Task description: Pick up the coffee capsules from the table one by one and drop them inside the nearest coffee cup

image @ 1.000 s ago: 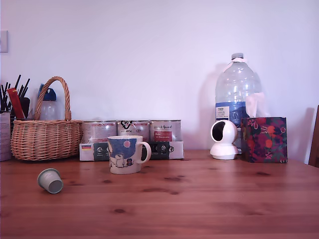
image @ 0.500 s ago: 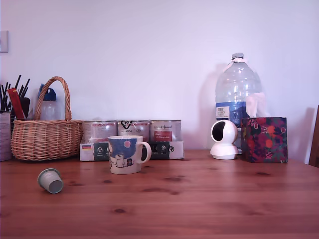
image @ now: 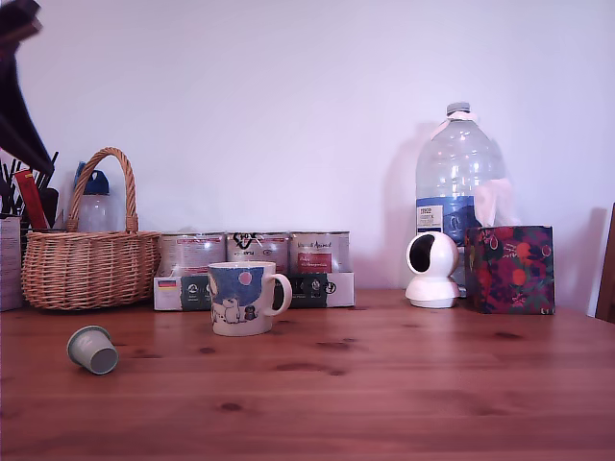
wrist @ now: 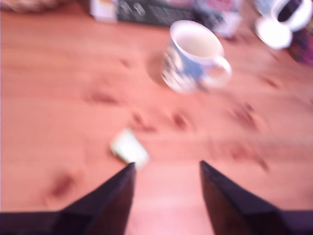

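One pale grey-green coffee capsule [image: 93,350] lies on its side on the wooden table [image: 384,384], towards the exterior view's left. The white coffee cup [image: 242,298] with the blue night scene stands upright a little further back, handle towards the exterior view's right. In the blurred wrist view the capsule [wrist: 129,148] lies just ahead of my gripper [wrist: 166,164], close to one dark fingertip [wrist: 128,169]. The cup [wrist: 193,56] sits beyond it and looks empty. My gripper is open and holds nothing. A dark blurred part of the arm [image: 19,86] shows in the exterior view's top left corner.
A wicker basket [image: 88,259] stands at the back left in the exterior view. Silver tins [image: 255,252] on flat boxes sit behind the cup. At the back right are a large water bottle [image: 457,182], a white round camera [image: 430,269] and a floral tissue box [image: 509,269].
A dark part of the arm has come into the exterior view's top left corner. The capsule has shifted slightly to that view's left. The cup has not moved.
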Motion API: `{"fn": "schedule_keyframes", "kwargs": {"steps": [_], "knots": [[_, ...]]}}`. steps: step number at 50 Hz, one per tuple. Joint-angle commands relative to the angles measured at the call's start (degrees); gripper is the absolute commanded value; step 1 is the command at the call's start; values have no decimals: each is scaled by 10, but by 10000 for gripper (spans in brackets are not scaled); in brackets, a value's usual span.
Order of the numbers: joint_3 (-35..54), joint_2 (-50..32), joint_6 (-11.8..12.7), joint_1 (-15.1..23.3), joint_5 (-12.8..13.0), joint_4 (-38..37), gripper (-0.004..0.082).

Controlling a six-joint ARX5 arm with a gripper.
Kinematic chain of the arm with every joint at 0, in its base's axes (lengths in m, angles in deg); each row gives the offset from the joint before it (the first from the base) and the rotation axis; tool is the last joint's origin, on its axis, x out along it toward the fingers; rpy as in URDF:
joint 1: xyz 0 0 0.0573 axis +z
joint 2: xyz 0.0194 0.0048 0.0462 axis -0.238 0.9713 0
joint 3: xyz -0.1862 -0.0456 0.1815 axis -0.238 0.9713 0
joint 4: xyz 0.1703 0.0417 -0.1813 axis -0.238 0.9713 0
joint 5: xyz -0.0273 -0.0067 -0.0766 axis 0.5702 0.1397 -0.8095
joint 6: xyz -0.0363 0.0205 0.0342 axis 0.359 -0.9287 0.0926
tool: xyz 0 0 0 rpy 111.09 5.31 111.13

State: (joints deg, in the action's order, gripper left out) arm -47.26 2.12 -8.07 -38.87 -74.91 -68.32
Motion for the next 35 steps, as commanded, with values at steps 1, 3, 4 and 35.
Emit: {"fn": "schedule_keyframes", "kwargs": {"steps": [1, 3, 4, 35], "knots": [[24, 2, 0, -17, 25, -29, 546], [33, 2, 1, -28, 43, -42, 546], [37, 2, 1, -33, 50, -47, 546], [125, 89, 79, -136, 161, -217, 546]]}}
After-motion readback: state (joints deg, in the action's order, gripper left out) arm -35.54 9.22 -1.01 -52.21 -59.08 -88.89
